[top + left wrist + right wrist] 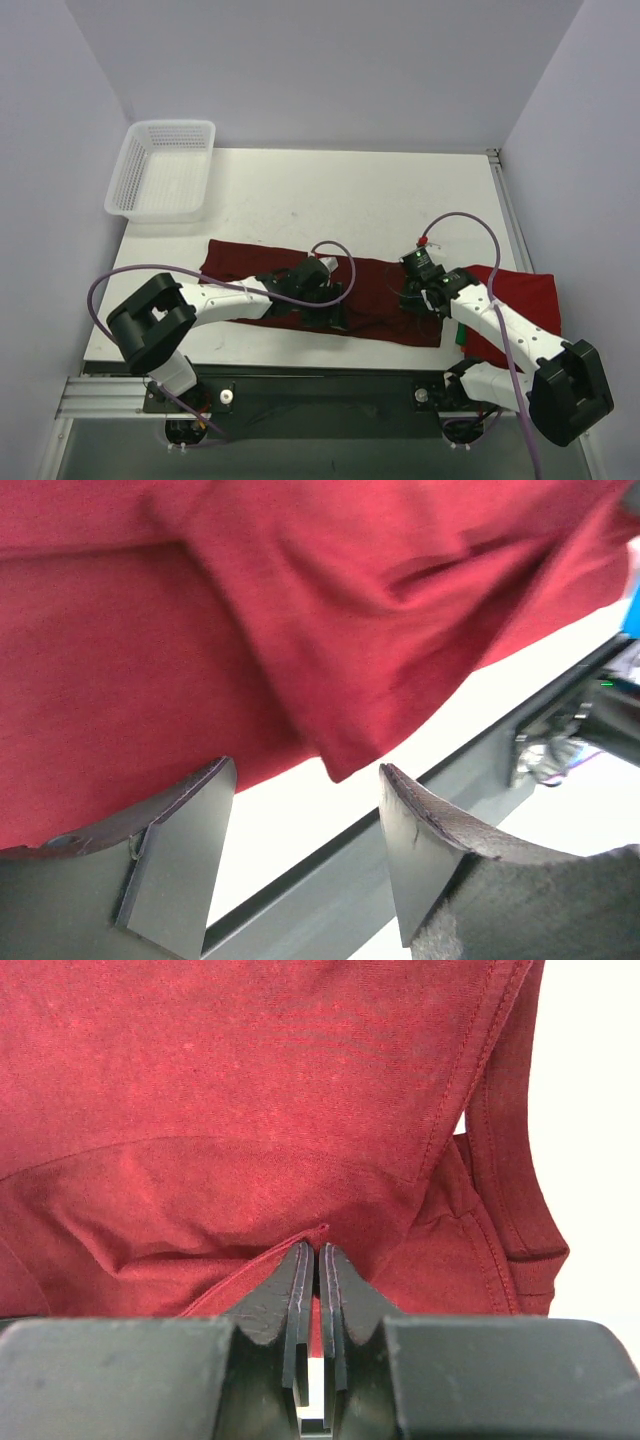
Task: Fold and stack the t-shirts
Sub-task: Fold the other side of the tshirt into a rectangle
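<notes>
Two jaws, two states. My left gripper [318, 293] stands wide open w/ nothing in it, low over the dark maroon cloth t-shirt [375, 300], which lies as a long strip along the white table's [350, 190] near edge. Its loose hem sits just past my left fingertips [222, 772], w/ bare tabletop betw. them. My right gripper [412, 295] is closed tight, pinching a small ridge of cloth at that shirt's right end. A brighter red cloth t-shirt [525, 295] lies at the near right corner, partly under my right arm. A white plastic mesh basket [160, 215] sits at the far left corner. White tabletop shows across the far half.
</notes>
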`<move>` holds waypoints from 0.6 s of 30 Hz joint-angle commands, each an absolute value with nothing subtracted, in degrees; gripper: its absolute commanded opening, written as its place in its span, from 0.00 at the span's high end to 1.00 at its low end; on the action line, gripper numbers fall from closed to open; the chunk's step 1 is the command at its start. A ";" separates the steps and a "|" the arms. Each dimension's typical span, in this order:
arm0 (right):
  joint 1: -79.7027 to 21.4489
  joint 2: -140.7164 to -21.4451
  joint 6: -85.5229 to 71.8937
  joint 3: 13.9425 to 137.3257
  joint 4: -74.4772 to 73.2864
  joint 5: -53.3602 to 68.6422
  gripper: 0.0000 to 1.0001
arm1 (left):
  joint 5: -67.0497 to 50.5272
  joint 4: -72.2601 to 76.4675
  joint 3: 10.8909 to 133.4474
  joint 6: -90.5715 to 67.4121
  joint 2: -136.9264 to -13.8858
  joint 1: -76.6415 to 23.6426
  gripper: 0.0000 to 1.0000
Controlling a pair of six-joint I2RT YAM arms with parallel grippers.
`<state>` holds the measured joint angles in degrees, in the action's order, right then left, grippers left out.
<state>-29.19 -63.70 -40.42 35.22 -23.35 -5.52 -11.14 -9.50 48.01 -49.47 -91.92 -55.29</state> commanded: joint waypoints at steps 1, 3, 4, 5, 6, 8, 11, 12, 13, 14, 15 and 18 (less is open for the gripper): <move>-28.65 -64.25 -40.17 34.45 -23.47 -5.63 1.00 | -13.36 -1.06 48.16 -52.03 -91.58 -55.90 0.31; -28.65 -64.34 -40.25 34.28 -23.29 -5.36 1.00 | -14.06 1.82 48.16 -52.73 -92.11 -55.99 0.31; -28.65 -64.25 -40.25 34.19 -23.29 -5.36 1.00 | -14.06 2.19 48.25 -53.34 -92.37 -55.99 0.31; -28.57 -64.25 -40.25 34.10 -23.12 -5.27 1.00 | -14.06 2.63 48.34 -53.61 -92.90 -55.99 0.31; -28.56 -64.16 -40.25 34.01 -23.12 -5.27 1.00 | -14.32 3.25 48.69 -54.22 -93.25 -55.99 0.33; -28.57 -64.16 -40.34 33.84 -23.03 -5.10 1.00 | -14.50 3.86 48.95 -54.67 -94.12 -55.99 0.36; -28.57 -63.99 -40.34 33.75 -23.03 -5.18 1.00 | -14.94 4.66 49.22 -55.37 -94.83 -55.99 0.48; -28.56 -63.98 -40.43 33.75 -23.03 -5.10 1.00 | -14.68 4.66 49.39 -55.46 -94.83 -55.99 0.55; -28.48 -63.90 -40.43 33.66 -23.11 -5.18 1.00 | -14.59 4.40 49.57 -55.46 -94.83 -55.99 0.59; -28.56 -63.72 -40.43 33.58 -23.03 -5.10 1.00 | -14.59 4.13 49.66 -55.46 -94.83 -55.90 0.62; -28.56 -63.72 -40.34 33.57 -23.03 -5.18 1.00 | -14.68 3.96 49.75 -55.37 -94.75 -55.90 0.65; -28.48 -63.37 -40.52 33.40 -23.03 -5.10 1.00 | -13.62 2.64 50.10 -55.20 -94.04 -55.72 0.73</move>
<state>-28.84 -63.77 -40.45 34.15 -22.41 -4.62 -13.80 0.93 47.99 -55.11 -94.85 -55.77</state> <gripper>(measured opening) 0.042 0.278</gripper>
